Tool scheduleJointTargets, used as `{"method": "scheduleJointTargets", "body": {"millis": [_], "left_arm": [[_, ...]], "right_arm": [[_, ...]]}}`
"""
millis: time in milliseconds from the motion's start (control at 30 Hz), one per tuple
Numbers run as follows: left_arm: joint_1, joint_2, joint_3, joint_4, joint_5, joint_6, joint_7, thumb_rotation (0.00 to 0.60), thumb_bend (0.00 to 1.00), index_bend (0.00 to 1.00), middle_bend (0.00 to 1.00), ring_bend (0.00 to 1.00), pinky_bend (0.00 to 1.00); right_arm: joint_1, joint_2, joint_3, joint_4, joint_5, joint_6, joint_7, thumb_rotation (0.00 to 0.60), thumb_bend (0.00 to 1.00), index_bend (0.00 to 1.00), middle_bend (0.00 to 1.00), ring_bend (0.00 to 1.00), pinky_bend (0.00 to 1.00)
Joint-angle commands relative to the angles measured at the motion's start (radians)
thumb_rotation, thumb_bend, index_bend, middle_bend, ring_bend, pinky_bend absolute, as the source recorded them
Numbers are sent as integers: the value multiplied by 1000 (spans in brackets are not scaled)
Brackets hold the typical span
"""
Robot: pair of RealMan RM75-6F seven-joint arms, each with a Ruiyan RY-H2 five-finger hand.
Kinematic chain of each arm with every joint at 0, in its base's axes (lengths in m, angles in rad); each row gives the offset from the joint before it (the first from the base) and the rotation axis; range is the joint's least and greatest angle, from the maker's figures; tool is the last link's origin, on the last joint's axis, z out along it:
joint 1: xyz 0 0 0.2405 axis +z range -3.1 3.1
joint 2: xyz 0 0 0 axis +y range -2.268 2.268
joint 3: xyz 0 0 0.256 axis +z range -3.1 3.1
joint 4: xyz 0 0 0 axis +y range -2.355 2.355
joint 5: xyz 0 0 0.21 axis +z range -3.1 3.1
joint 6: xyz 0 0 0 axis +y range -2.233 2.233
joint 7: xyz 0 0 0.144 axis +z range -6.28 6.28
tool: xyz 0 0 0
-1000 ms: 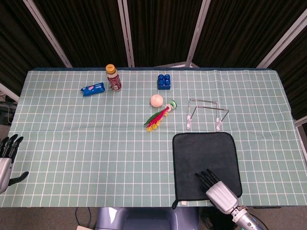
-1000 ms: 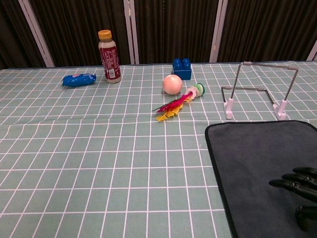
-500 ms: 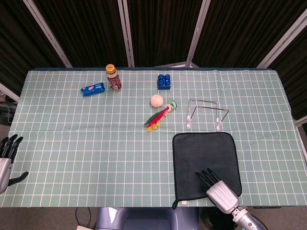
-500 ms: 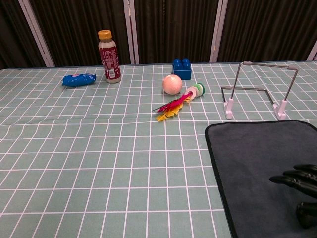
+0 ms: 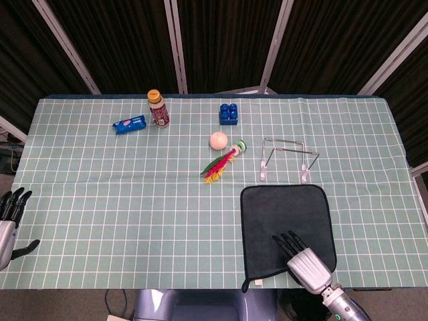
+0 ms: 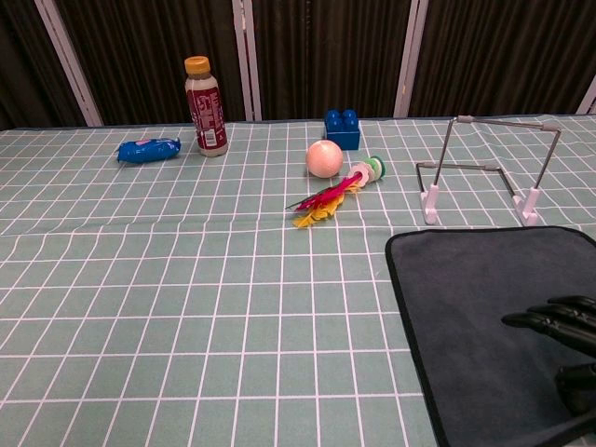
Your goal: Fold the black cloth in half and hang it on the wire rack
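The black cloth (image 5: 286, 214) (image 6: 484, 298) lies unfolded on the table's near right part, its near edge slightly raised. The wire rack (image 5: 286, 159) (image 6: 484, 172) stands upright just behind the cloth. My right hand (image 5: 304, 257) (image 6: 563, 349) rests at the cloth's near edge with fingers spread forward and holds nothing. My left hand (image 5: 9, 217) stays off the table's left edge, fingers apart and empty; the chest view does not show it.
A pink ball (image 5: 218, 140), a feathered shuttlecock (image 5: 221, 162), a blue block (image 5: 229, 113), a brown bottle (image 5: 158, 108) and a blue packet (image 5: 129, 124) lie on the far half of the green checked tablecloth (image 5: 120, 207).
My right hand has stayed almost in place at the near edge of the cloth. The cloth's near edge has risen; the rack and left hand have not moved.
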Motion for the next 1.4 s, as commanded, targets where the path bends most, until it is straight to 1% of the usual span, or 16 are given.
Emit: {"method": "scheduleJointTargets", "body": {"millis": [33, 167, 200, 267, 367, 467, 567, 667, 767, 867, 1067, 1400], "left_arm": [[0, 0, 0, 0, -1, -1, 0, 600, 0, 0, 0, 0, 0], [-2, -1, -1, 1, -5, -5, 2, 600, 0, 0, 0, 0, 0], [-3, -2, -2, 1, -6, -6, 3, 600, 0, 0, 0, 0, 0], [-4, -2, -3, 1, -9, -8, 4, 600, 0, 0, 0, 0, 0], [-7, -4, -5, 3, -18, -15, 6, 600, 0, 0, 0, 0, 0], [-10, -6, -7, 5, -26, -22, 9, 600, 0, 0, 0, 0, 0], [-14, -9, -11, 9, -39, -33, 13, 600, 0, 0, 0, 0, 0], [-17, -11, -13, 11, -50, -39, 15, 600, 0, 0, 0, 0, 0], [-20, -12, -16, 13, -60, -45, 17, 600, 0, 0, 0, 0, 0], [-23, -14, -18, 16, -68, -51, 18, 600, 0, 0, 0, 0, 0], [-28, -18, -21, 21, -81, -60, 23, 600, 0, 0, 0, 0, 0], [-32, -22, -22, 25, -92, -67, 29, 600, 0, 0, 0, 0, 0]], "right_arm": [[14, 4, 23, -30, 28, -15, 18, 600, 406, 585, 31, 0, 0], [41, 13, 65, -72, 78, -54, 10, 600, 419, 593, 44, 0, 0], [55, 16, 89, -88, 105, -73, 5, 600, 419, 596, 46, 0, 0], [75, 23, 117, -117, 147, -110, -3, 600, 420, 605, 50, 0, 0], [114, 37, 179, -170, 240, -178, -29, 600, 419, 617, 62, 0, 0], [143, 45, 226, -201, 324, -229, -64, 600, 419, 622, 71, 0, 0], [192, 47, 295, -226, 454, -302, -122, 600, 419, 624, 82, 0, 0], [228, 39, 334, -233, 555, -337, -182, 600, 419, 625, 86, 0, 0], [260, 27, 355, -226, 639, -359, -236, 600, 419, 625, 88, 0, 0], [285, 13, 363, -213, 698, -365, -272, 600, 419, 626, 89, 0, 0], [326, -13, 365, -174, 774, -365, -317, 600, 418, 628, 94, 0, 0], [369, -46, 370, -112, 843, -342, -335, 600, 419, 631, 102, 0, 0]]}}
